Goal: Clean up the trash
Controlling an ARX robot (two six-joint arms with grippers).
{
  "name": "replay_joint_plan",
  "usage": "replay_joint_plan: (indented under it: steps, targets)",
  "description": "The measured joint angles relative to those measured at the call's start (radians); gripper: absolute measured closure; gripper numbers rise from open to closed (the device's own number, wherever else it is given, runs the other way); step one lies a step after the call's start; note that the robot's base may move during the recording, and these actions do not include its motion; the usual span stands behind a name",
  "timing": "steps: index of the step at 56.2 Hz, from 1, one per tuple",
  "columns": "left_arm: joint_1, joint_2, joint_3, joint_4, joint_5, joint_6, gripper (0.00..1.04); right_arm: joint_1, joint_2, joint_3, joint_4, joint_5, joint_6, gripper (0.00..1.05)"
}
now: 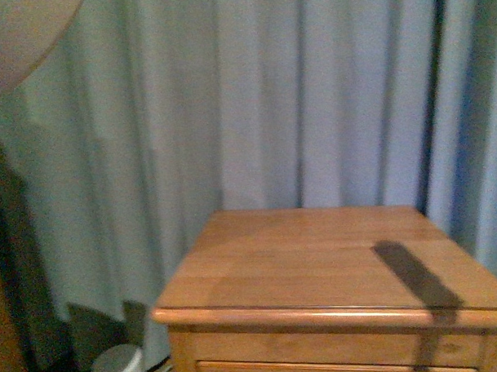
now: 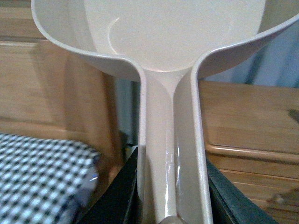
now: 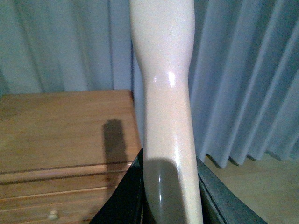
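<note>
My left gripper (image 2: 170,196) is shut on the handle of a cream plastic dustpan (image 2: 168,42), whose scoop fills the upper part of the left wrist view. A pale rounded edge at the front view's top left corner (image 1: 15,39) looks like the dustpan. My right gripper (image 3: 168,196) is shut on the cream handle of the brush (image 3: 166,93), which rises upright between the black jaws; its bristles are out of view. No trash shows in any view. Neither gripper shows in the front view.
A wooden nightstand (image 1: 333,265) with a drawer stands ahead, also seen in the right wrist view (image 3: 65,135). Blue-grey curtains (image 1: 270,95) hang behind it. A small white bin (image 1: 120,366) sits on the floor to its left. A checked cloth (image 2: 42,177) lies near the left gripper.
</note>
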Motion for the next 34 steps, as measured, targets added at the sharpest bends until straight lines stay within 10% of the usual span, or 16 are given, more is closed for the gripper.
replay_joint_plan:
  steps: [34]
  targets:
    - [0.002, -0.002, -0.003, -0.001, 0.000, -0.003, 0.77, 0.003, 0.009, -0.002, -0.001, -0.006, 0.003, 0.84]
